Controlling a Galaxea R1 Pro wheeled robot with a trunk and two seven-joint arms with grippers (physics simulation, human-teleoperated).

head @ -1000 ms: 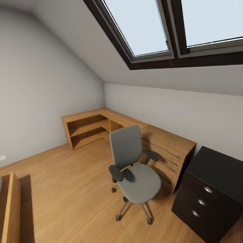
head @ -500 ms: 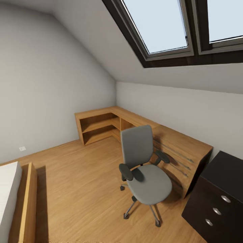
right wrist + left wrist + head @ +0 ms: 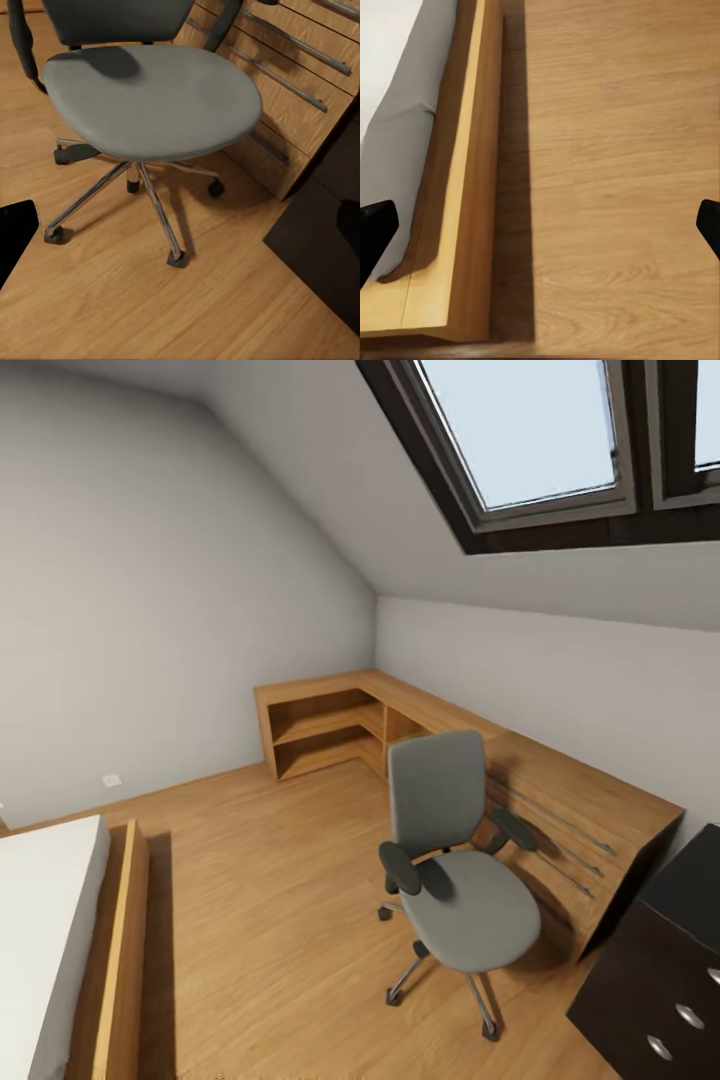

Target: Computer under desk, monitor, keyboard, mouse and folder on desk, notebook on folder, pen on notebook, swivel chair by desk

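Note:
The swivel chair (image 3: 455,865), grey with black armrests and a silver star base, stands on the wood floor beside a light wooden cabinet. Its seat (image 3: 150,101) is bare, seen close in the right wrist view. The desk's black drawer unit (image 3: 660,980) with round knobs sits at the head view's lower right, and its dark side (image 3: 322,247) is next to the chair base. My right gripper (image 3: 180,232) is open above the floor by the chair's casters. My left gripper (image 3: 540,232) is open over the floor beside a bed frame.
A low light wooden cabinet (image 3: 560,800) with open shelves runs along the far walls into the corner. A bed with a white mattress (image 3: 40,920) and wooden side rail (image 3: 457,217) lies at the left. Skylights slope overhead. Wood floor lies between bed and chair.
The camera has turned left: the whole picture shifted right, the bed came into view at the left and the black drawer unit slid toward the right edge. The chair itself has not moved.

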